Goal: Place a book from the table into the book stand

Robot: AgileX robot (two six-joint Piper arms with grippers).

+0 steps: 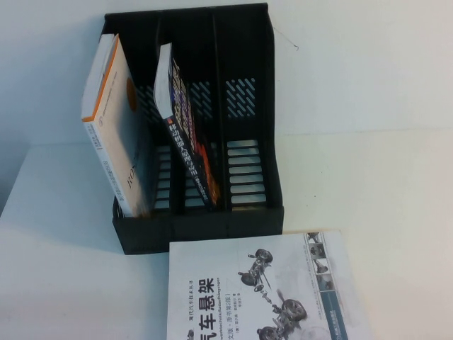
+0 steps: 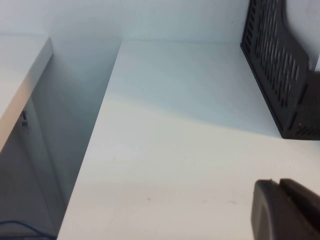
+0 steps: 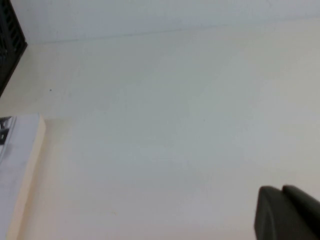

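Observation:
The dark navy book (image 1: 185, 134) stands tilted in the middle slot of the black book stand (image 1: 251, 127), leaning left, top toward the back. The stand rests on the white table (image 1: 368, 170); its side also shows in the left wrist view (image 2: 280, 75) and a corner in the right wrist view (image 3: 9, 45). Neither arm shows in the high view. My left gripper (image 2: 280, 184) hovers over bare table left of the stand, fingers together, holding nothing. My right gripper (image 3: 281, 190) hovers over bare table right of the stand, fingers together, empty.
A white-and-orange book (image 1: 117, 120) leans in the stand's left slot. A white book with car suspension pictures (image 1: 262, 290) lies flat in front of the stand; its edge shows in the right wrist view (image 3: 20, 170). The table's left edge (image 2: 87, 150) drops off beside the left gripper.

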